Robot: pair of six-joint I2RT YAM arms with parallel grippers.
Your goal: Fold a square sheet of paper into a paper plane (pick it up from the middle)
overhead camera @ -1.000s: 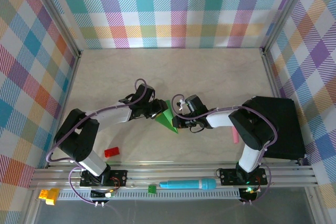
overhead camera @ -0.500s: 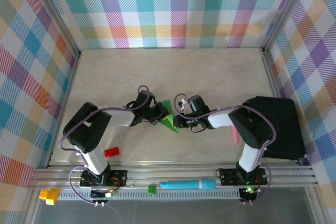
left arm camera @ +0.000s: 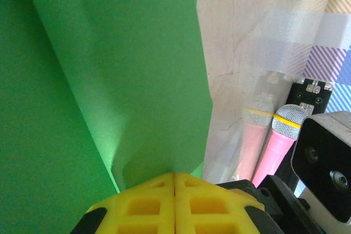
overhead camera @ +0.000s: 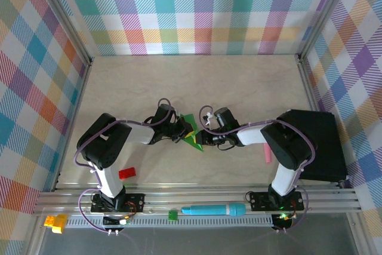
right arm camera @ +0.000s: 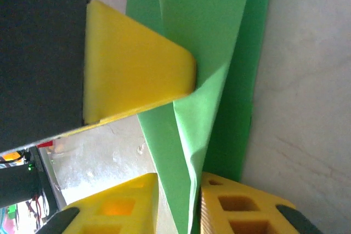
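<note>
Left end effector [left arm camera: 174,190] presses on paper plane [left arm camera: 109,80]; red block [overhead camera: 126,173] nearby.

Paper [right arm camera: 219,42]: thin, matt green, smooth, with soft creases. Left gripper [left arm camera: 174,178] pads [left arm camera: 143,206]: matt yellow plastic with moulded pockets. Right gripper [right arm camera: 178,184]: same material and finish. Surface [right arm camera: 307,80] beside the right gripper: pale marbled laminate look, smooth, low sheen. Mic [left arm camera: 277,149] right of the left gripper: glossy pink plastic, silver mesh head that looks like metal. Rails [overhead camera: 197,198] behind both grippers: brushed aluminium. Walls [overhead camera: 197,10] ahead of the grippers: matt plaid print, cloth-like.
</note>
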